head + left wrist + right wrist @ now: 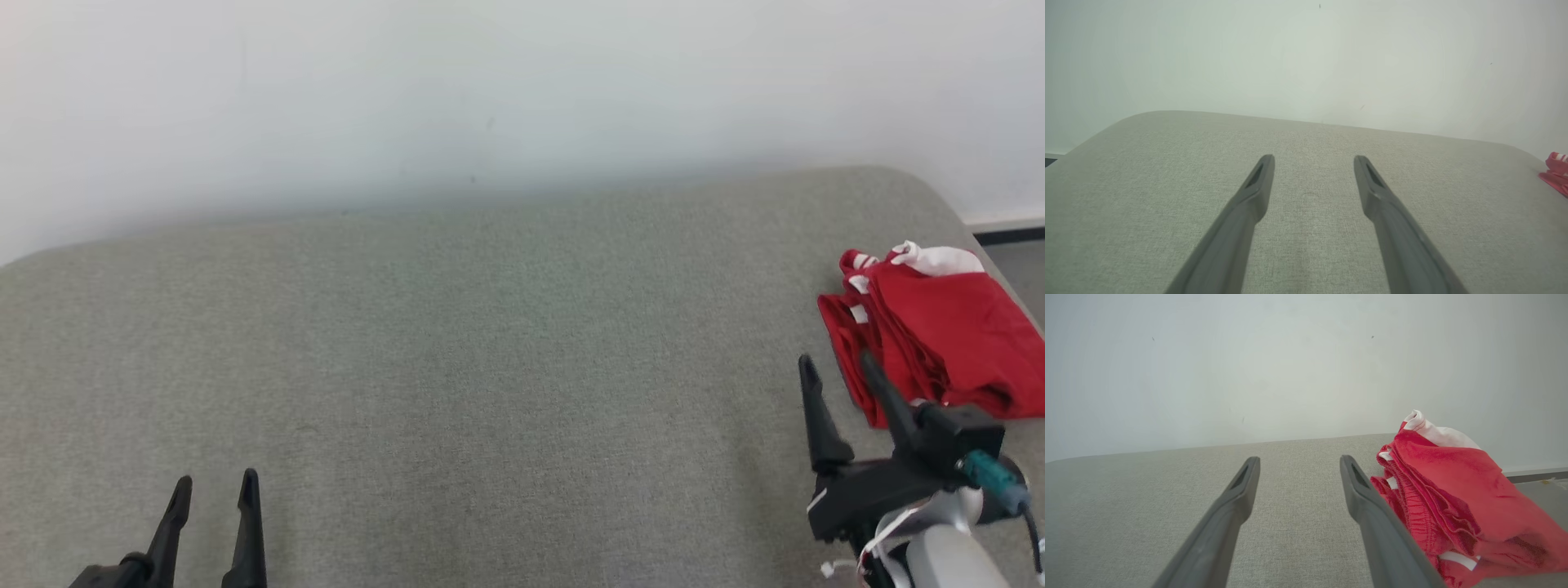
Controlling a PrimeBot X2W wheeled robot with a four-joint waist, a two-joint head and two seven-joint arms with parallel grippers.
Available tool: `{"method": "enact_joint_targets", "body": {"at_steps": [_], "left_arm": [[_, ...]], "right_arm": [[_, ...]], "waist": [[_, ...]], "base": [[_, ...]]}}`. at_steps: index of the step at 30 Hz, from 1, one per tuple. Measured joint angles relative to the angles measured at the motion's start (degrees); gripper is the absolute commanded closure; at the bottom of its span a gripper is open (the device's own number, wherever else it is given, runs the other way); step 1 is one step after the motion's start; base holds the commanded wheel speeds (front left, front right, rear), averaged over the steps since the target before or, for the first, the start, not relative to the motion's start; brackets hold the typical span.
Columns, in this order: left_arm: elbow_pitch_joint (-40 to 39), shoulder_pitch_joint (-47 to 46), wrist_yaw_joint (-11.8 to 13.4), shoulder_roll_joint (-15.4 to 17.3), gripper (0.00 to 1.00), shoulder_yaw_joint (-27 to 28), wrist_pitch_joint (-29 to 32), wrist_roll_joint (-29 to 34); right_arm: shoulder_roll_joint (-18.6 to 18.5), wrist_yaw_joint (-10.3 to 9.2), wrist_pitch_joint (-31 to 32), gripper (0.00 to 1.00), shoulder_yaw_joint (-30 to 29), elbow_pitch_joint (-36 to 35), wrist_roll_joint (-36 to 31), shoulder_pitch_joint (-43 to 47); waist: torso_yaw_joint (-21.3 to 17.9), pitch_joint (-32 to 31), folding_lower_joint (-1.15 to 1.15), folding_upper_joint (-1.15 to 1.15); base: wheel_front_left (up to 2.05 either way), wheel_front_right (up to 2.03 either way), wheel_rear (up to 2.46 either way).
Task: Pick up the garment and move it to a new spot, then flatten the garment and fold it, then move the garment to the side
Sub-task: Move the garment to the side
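Note:
The garment point(939, 327) is red with white trim, bunched in a folded heap at the far right of the grey cushioned surface point(490, 343). My right gripper point(841, 366) stands open just left of the heap, one finger right beside its edge, nothing between the fingers. In the right wrist view the garment point(1453, 498) lies to the right of the open right gripper point(1298, 461). My left gripper point(216, 482) is open at the lower left, far from the garment. The left wrist view has the left gripper point(1314, 159) over bare fabric, and a red corner of the garment point(1555, 173) at the right edge.
A pale wall point(490, 98) rises behind the cushioned surface. The surface's rounded right corner point(939, 196) drops to a dark baseboard and floor point(1012, 237) just beyond the garment. Bare cushion stretches between the two grippers.

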Motion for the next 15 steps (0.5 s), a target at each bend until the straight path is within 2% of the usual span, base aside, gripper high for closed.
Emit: {"method": "enact_joint_targets", "body": {"at_steps": [7,15], "left_arm": [[0.75,2.47,0.00,-0.25,0.00,1.26,0.00,0.11],[1.15,3.63,0.00,-0.75,0.00,1.30,0.00,0.44]], "right_arm": [[3.78,0.00,-0.63,0.00,-2.68,-0.86,-1.74,5.22],[4.92,0.00,0.10,0.00,-3.91,-1.45,-3.09,8.29]], "waist": [[1.93,-2.87,0.01,0.00],[2.69,-4.23,0.01,0.00]], "base": [[0.00,0.00,0.00],[0.00,0.00,0.00]]}}
